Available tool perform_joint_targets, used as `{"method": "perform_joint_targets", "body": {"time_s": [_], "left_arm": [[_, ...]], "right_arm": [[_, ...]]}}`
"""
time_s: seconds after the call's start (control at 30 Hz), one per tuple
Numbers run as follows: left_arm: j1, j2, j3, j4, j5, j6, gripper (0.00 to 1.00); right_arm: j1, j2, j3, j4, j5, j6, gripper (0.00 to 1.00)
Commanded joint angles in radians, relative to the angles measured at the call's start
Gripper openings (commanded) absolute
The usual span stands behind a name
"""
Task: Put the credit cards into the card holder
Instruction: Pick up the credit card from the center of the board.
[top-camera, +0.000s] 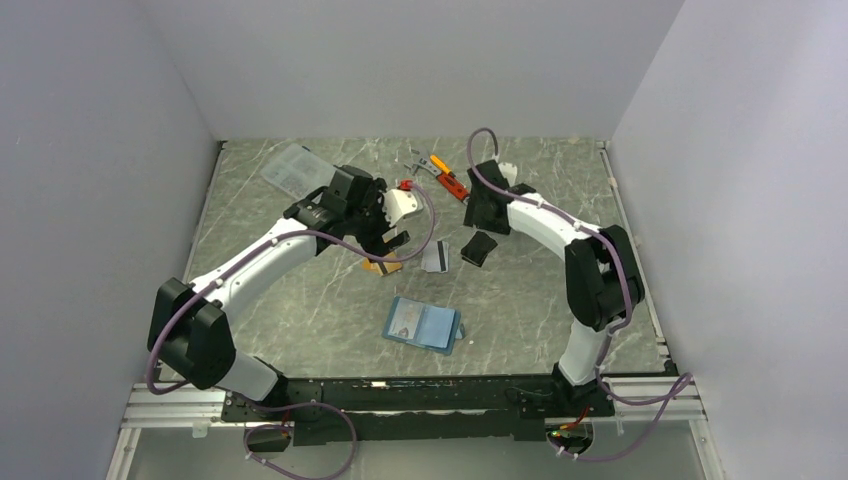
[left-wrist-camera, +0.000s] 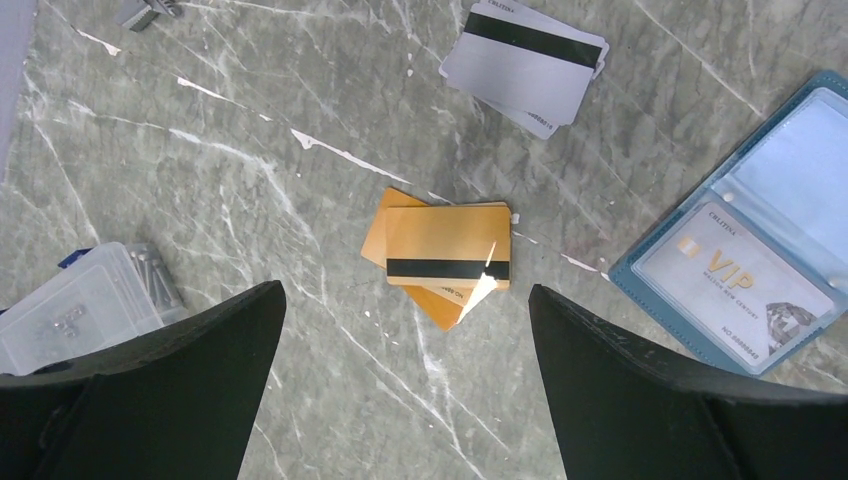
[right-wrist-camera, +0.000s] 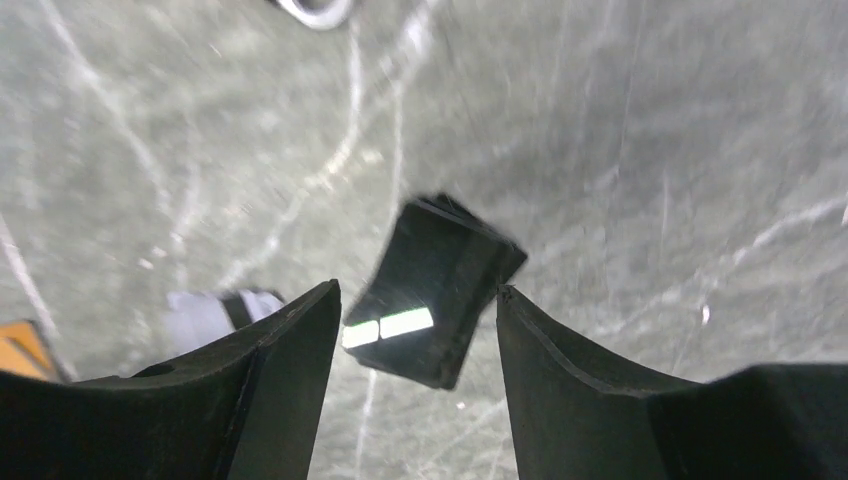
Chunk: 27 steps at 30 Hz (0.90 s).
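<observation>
Your left gripper (left-wrist-camera: 405, 290) hangs with its jaws spread fully and empty over the orange-gold cards (left-wrist-camera: 445, 245), which lie stacked near the middle of the table (top-camera: 300, 300) with the silver cards (left-wrist-camera: 525, 60) near them. The card holder (left-wrist-camera: 620, 274) lies open toward the near edge, one card in a pocket. Your right gripper (right-wrist-camera: 415, 288) stands partly open, gripping nothing, above a black stack (right-wrist-camera: 430, 270).

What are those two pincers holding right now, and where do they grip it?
Nothing. The left pincer hangs open over the orange cards; the right pincer is open above a black stack of cards.
</observation>
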Motion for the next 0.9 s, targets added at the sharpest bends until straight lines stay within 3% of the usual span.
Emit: {"method": "perform_joint_targets", "body": {"time_s": [0.0,0.47,0.87], "left_arm": [[-0.002,-0.042,-0.016,0.006,0.031,-0.008,1.00],[-0.001,-0.054,-0.018,0.013,0.035,-0.018,0.99],[-0.001,-0.052,-0.008,-0.012,0.044,-0.008,0.99]], "right_arm": [[-0.011,0.044,0.121,-0.022,0.042,-0.078,0.62],[-0.019,0.231,0.203,0.024,0.054,-0.120,0.60],[-0.012,0.193,0.044,0.086,0.049,-0.101,0.57]]}}
